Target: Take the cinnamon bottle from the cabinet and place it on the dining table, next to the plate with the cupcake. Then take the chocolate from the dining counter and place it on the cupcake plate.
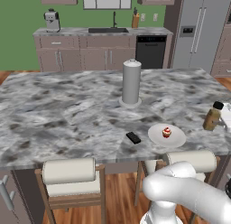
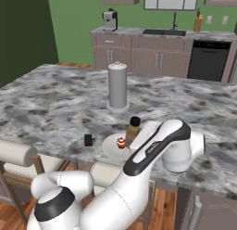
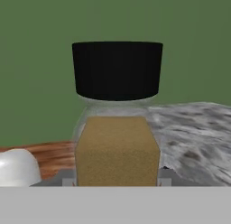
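The cinnamon bottle (image 3: 117, 142), amber-brown with a black cap, stands upright between my fingertips (image 3: 165, 176). My gripper (image 3: 117, 177) is shut on its lower body. The bottle (image 1: 212, 117) hangs low over the dining table (image 1: 67, 110), just right of the white plate (image 1: 176, 138); whether it touches the marble I cannot tell. The cupcake (image 1: 166, 132) with its red top sits on that plate. Left of the plate, the black chocolate (image 1: 133, 137) lies flat on the marble. From the right base view the bottle (image 2: 133, 128) is just behind the plate (image 2: 110, 149) and cupcake (image 2: 121, 142). The cabinet is out of view.
A tall grey paper-towel cylinder (image 1: 131, 82) stands mid-table behind the plate. Two padded stools (image 1: 70, 173) are tucked under the near edge. Across the room run a worktop with a sink (image 1: 108, 30), a coffee machine (image 1: 52, 20), a dishwasher (image 1: 150, 51) and a fridge (image 1: 198, 29).
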{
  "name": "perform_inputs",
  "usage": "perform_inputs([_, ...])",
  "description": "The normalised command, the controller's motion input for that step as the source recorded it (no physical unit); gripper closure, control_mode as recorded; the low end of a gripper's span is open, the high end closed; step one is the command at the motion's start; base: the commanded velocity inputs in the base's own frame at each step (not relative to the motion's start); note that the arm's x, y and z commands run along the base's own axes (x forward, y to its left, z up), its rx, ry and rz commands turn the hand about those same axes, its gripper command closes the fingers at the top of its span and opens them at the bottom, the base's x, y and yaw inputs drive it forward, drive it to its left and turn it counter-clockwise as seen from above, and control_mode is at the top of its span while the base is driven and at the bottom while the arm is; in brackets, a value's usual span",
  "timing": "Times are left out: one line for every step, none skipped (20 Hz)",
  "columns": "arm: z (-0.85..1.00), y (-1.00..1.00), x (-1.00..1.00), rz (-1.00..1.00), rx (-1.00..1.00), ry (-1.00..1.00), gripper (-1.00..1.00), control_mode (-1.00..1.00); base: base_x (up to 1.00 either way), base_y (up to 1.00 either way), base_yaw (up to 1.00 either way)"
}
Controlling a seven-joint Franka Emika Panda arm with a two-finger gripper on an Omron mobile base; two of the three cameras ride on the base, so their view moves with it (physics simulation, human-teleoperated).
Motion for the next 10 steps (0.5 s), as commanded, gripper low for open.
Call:
perform_inputs([-0.42,0.00,0.25,0.05,0.04,0.00,1.00,-1.00,0.00,0.00,0.00])
perform_inputs([-0.40,0.00,0.25,0.05,0.03,0.00,1.00,-1.00,0.00,0.00,0.00])
perform_inputs([-0.45,0.00,0.21,0.03,0.01,0.00,1.00,-1.00,0.00,0.00,0.00])
perform_inputs([-0.44,0.00,0.20,0.03,0.00,0.00,1.00,-1.00,0.00,0.00,0.00])
perform_inputs([-0.47,0.00,0.19,0.02,0.00,0.00,1.00,-1.00,0.00,0.00,0.00])
perform_inputs([-0.51,0.00,0.17,0.03,0.00,0.00,1.00,-1.00,0.00,0.00,0.00])
perform_inputs([-0.49,0.00,0.16,0.03,-0.01,0.00,1.00,-1.00,0.00,0.00,0.00])
perform_inputs([-0.51,0.00,0.14,0.02,-0.01,0.00,1.00,-1.00,0.00,0.00,0.00])
perform_inputs([-0.47,0.00,0.14,0.01,-0.03,0.00,1.00,-1.00,0.00,0.00,0.00])
perform_inputs([-0.45,0.00,0.10,0.01,-0.03,0.00,1.00,-1.00,0.00,0.00,0.00])
